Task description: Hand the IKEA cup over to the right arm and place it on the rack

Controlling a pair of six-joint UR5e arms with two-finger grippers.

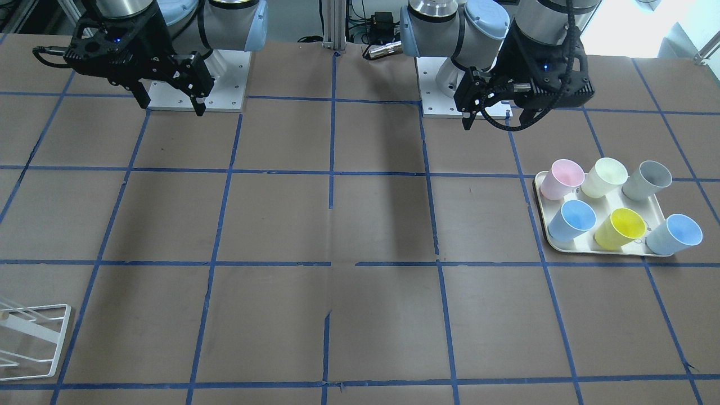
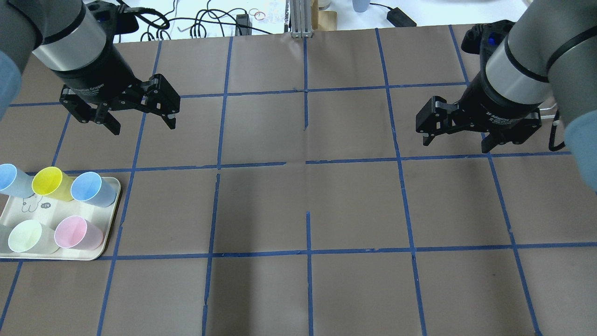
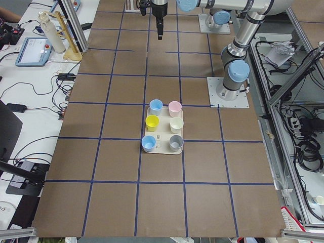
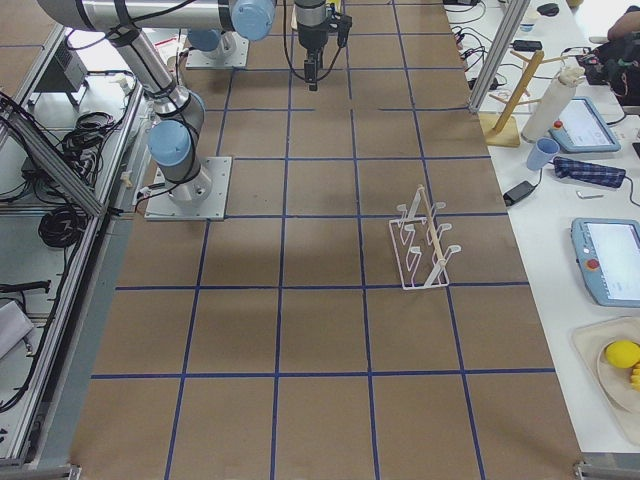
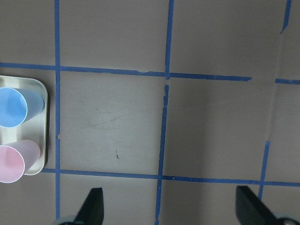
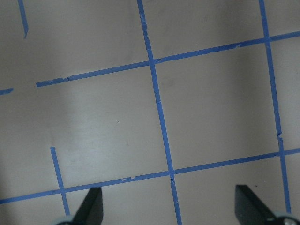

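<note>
The IKEA cup [image 1: 675, 235], very pale blue, stands upright at the far-left corner of the cream tray [image 1: 574, 245]. It also shows in the overhead view [image 2: 10, 180] and the exterior left view [image 3: 148, 143]. My left gripper [image 2: 143, 127] is open and empty, well above the table, behind and to the right of the tray; it also shows in the front view [image 1: 495, 121]. My right gripper [image 2: 454, 143] is open and empty, high over the right half [image 1: 171, 107]. The white wire rack [image 1: 34, 337] stands at the far right of the table [image 4: 425, 245].
The tray also holds a deeper blue cup [image 1: 572, 220], a yellow cup [image 1: 620, 228], a pink cup [image 1: 562, 179], a pale green cup [image 1: 604, 176] and a grey cup [image 1: 647, 180]. Brown table covering with blue tape grid [image 2: 308, 163]. The left wrist view shows the tray's edge [image 5: 43, 122].
</note>
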